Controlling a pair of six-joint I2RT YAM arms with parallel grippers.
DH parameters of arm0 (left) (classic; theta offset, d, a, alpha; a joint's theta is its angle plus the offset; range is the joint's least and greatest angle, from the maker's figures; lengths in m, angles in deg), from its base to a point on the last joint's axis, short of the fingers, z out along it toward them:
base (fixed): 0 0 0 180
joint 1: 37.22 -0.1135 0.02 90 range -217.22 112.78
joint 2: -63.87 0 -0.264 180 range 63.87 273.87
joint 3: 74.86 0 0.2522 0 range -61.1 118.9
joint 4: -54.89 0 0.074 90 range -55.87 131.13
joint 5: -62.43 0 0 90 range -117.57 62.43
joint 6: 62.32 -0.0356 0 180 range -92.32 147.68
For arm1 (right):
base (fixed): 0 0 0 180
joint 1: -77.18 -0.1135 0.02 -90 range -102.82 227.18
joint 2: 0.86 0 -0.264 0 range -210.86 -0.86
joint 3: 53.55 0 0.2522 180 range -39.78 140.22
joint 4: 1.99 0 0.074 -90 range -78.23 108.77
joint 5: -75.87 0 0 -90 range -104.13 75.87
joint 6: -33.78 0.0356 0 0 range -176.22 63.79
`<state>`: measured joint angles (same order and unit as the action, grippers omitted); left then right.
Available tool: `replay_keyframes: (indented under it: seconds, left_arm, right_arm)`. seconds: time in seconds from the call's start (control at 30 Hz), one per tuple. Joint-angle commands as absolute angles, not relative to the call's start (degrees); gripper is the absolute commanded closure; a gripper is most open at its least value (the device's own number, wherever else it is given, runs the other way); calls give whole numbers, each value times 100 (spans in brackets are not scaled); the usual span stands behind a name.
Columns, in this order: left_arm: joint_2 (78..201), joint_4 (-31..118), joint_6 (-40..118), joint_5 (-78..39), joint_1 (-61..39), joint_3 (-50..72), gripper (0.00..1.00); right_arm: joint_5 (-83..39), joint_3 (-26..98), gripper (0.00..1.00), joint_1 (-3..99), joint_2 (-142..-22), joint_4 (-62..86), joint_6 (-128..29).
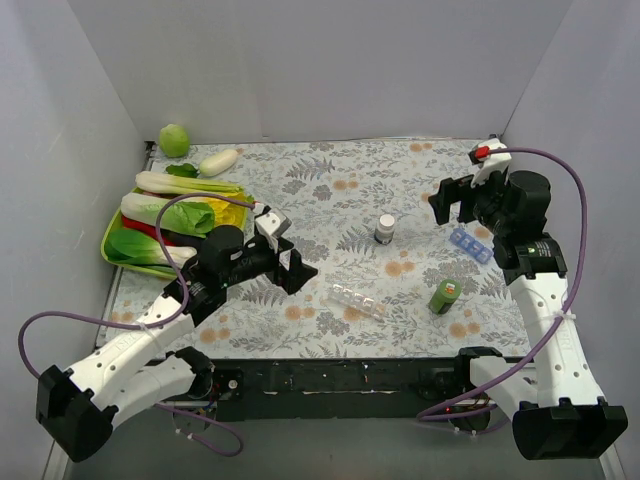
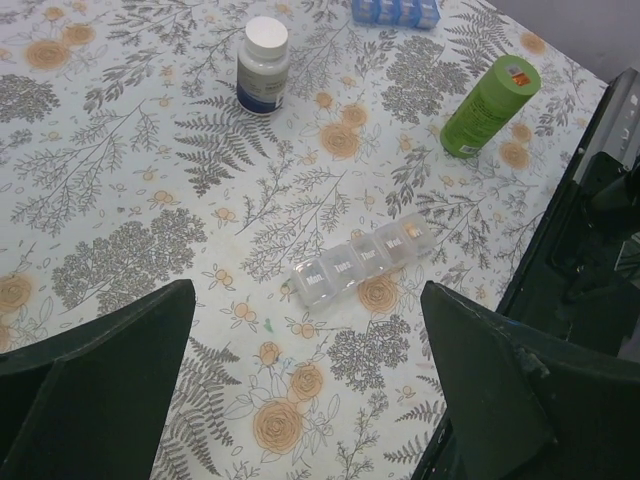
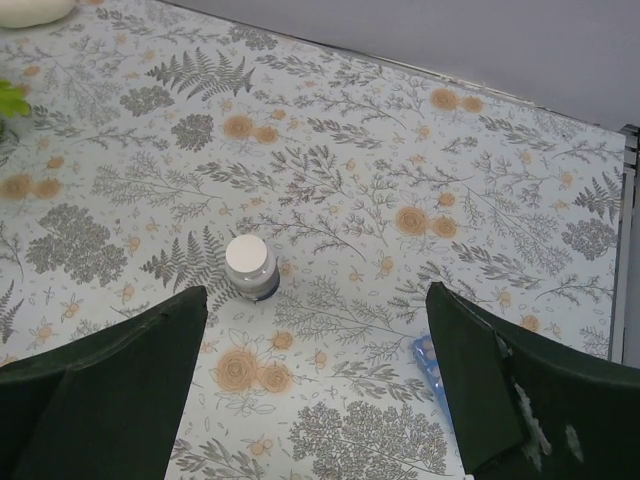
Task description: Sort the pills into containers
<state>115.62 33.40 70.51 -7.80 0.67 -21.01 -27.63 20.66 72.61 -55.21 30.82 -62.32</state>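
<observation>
Left wrist view: your left jaws stand wide apart, holding nothing, above the clear pill-box strip [image 2: 362, 262], which lies flat on the desk [image 2: 120, 180] near its front edge. Your right jaws gape too, empty, over a white-capped bottle [image 3: 250, 268]. A green bottle [image 2: 488, 105] stands near the strip. Floral cloth covers the desk.

overhead view, wrist views share bottle [image 2: 263, 65]
</observation>
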Motion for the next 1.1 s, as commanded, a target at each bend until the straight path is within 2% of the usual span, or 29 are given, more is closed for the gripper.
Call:
replay_keyframes:
  seconds: [0.0, 0.07, 0.17, 0.2, 0.3, 0.47, 0.67, 0.8, 0.9, 1.07]
  left_arm:
    - [11354, 3463, 6961, -1148, 83, -2146, 2]
    - [11231, 3471, 6891, -1166, 83, -2181, 2]
    - [11082, 3472, 6715, -1148, 92, -2295, 2]
    - [11046, 3471, 6645, -1105, 84, -2365, 2]
    - [10932, 3471, 6574, -982, 84, -2471, 2]
    - [10747, 3498, 6653, -1043, 83, -2665, 2]
    - [10536, 3639, 6890, -1060, 83, -2910, 2]
    - [10256, 3603, 6760, -1087, 83, -3095, 2]
    - [9930, 3699, 6505, -1104, 83, -3332, 2]
    - [9491, 3884, 6345, -1148, 83, -3701, 2]
  right_arm:
    - [-3213, 2024, 2, 7323, -5509, 2794, -6193]
    - [-3503, 1998, 2, 7323, -5535, 2847, -6454]
    - [-4670, 1972, 2, 7323, -5597, 3118, -7330]
    - [-5448, 1972, 2, 7323, -5623, 3259, -7596]
    - [-6454, 1858, 2, 7314, -5702, 3479, -8212]
    - [-6924, 1638, 2, 6876, -5834, 3752, -8837]
    - [-5880, 1401, 2, 5225, -6369, 4007, -9497]
    - [-4565, 1103, 4, 3759, -6844, 3727, -9612]
    - [-3562, 760, 5, 3168, -7169, 3156, -9436]
    - [-2820, 356, 6, 2990, -7434, 2620, -9199]
